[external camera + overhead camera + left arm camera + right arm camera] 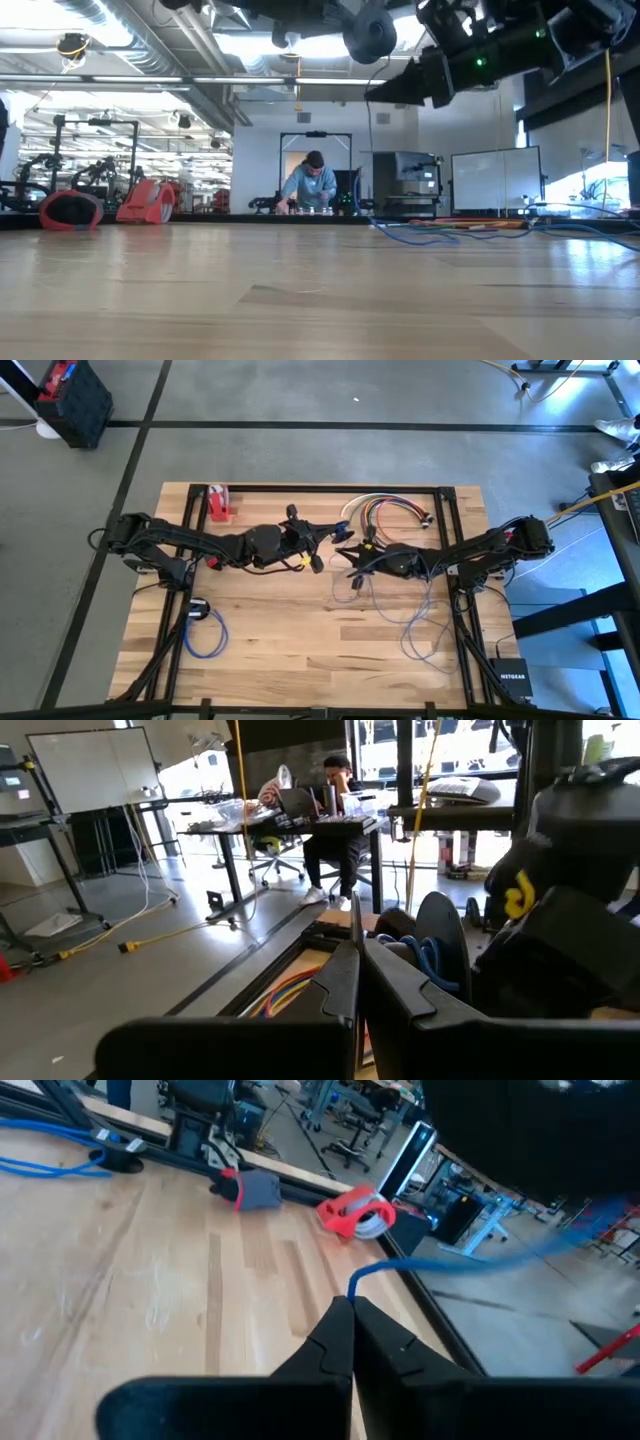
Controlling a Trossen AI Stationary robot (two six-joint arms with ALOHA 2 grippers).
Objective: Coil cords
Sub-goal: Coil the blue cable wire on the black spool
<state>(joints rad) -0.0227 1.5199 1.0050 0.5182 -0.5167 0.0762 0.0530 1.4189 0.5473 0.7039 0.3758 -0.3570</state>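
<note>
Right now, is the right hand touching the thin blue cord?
Touching. The right wrist view shows the right hand shut, with the thin blue cord coming straight out from between its fingertips.

From overhead I get even, soft light on the pale wooden tabletop (300, 620), with faint arm shadows. At table level, bright ceiling strips and right-hand windows glare, leaving the arms silhouetted. In my wrist views the near dark fingers (335, 1355) blur.
</note>
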